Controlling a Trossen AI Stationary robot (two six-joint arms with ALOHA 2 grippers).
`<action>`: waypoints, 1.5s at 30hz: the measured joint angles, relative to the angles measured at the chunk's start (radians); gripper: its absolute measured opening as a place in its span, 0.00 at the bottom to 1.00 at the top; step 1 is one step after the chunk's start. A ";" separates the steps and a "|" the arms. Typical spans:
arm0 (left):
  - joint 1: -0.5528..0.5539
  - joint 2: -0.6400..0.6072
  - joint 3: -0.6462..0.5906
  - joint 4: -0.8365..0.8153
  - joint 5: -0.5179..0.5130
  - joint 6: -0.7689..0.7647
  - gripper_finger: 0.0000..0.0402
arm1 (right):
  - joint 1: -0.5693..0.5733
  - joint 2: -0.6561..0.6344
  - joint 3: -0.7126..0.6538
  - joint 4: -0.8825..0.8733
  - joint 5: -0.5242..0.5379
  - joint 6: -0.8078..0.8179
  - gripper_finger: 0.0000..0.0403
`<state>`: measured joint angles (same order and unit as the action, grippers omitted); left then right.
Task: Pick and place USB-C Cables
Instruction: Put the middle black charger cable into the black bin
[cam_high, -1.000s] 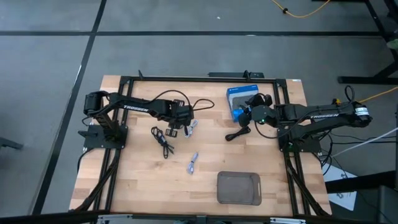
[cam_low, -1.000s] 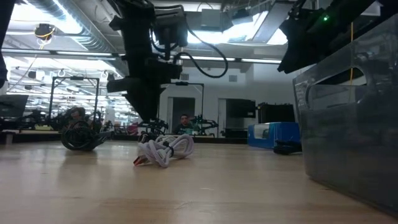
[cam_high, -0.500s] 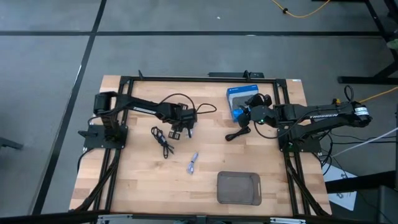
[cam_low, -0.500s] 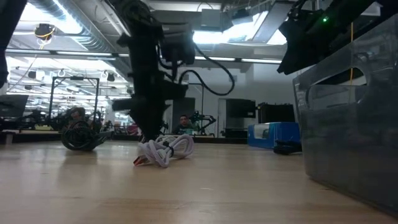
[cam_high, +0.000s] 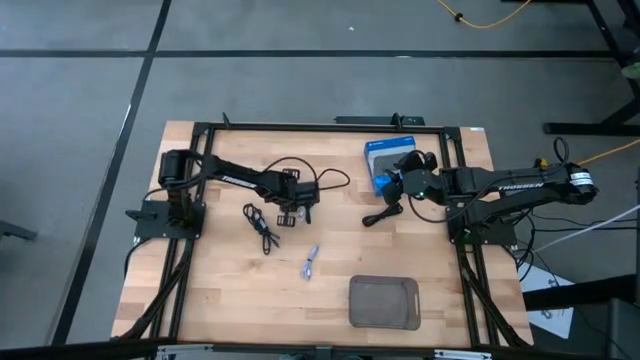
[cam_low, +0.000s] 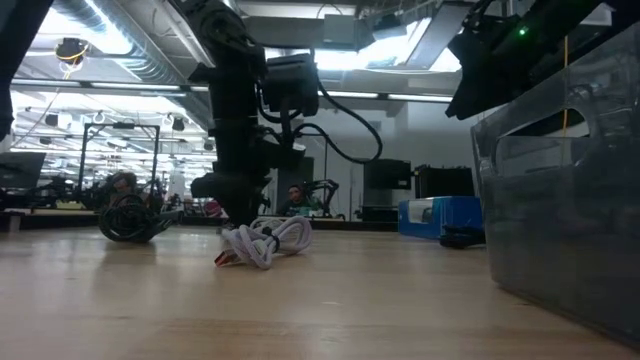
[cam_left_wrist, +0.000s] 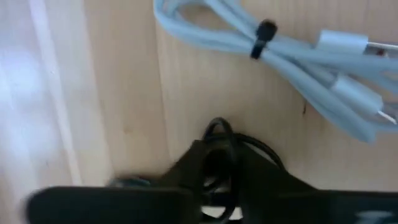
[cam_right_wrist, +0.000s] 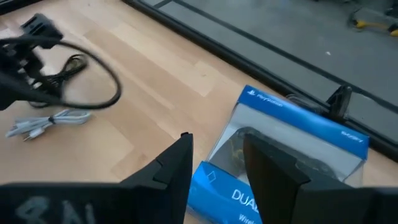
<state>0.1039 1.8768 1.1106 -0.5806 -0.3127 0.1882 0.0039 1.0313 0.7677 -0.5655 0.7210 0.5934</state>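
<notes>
My left gripper (cam_high: 293, 205) is low over the table's middle left, its fingers closed round a small black USB-C cable (cam_left_wrist: 217, 134). A light grey bundled cable (cam_left_wrist: 292, 53) lies on the wood just beyond the fingertips. Another black bundle (cam_high: 262, 226) lies to the left. A second light grey bundle (cam_high: 311, 262) (cam_low: 265, 240) lies nearer the table's front. A further black cable (cam_high: 381, 214) lies below the blue box (cam_high: 392, 160). My right gripper (cam_right_wrist: 217, 155) is open and hovers beside that blue box (cam_right_wrist: 298, 137). My left gripper has the small black cable between its two fingers, coming from above and pointing down. A loop of the cable (cam_left_wrist: 217, 126) sticks out past the fingertips and lies on the wood. The fingers themselves hide the rest of the bundle.
A grey plastic tray (cam_high: 383, 301) sits near the front edge, right of centre, and looms large in the low view (cam_low: 570, 180). A black frame (cam_high: 300, 127) borders the tabletop. Bare wood shows between the tray and the left cables.
My left arm has moved mainly down, with barely any sideways shift, and the gripper has come down onto the table by the black and light grey cables. My right arm has kept still.
</notes>
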 joint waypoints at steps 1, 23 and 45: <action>-0.009 0.002 0.000 0.002 -0.016 -0.003 0.07 | 0.000 0.000 0.000 0.000 0.021 0.000 0.36; -0.156 -0.212 0.178 0.067 -0.200 -0.093 0.02 | -0.001 0.000 0.000 0.000 0.234 -0.058 0.36; -0.432 0.030 0.216 1.191 0.151 -0.378 0.02 | -0.001 0.000 0.000 -0.500 -0.096 0.263 0.36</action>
<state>-0.3283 1.9068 1.3262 0.6107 -0.1616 -0.1897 0.0029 1.0309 0.7673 -1.0658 0.6251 0.8559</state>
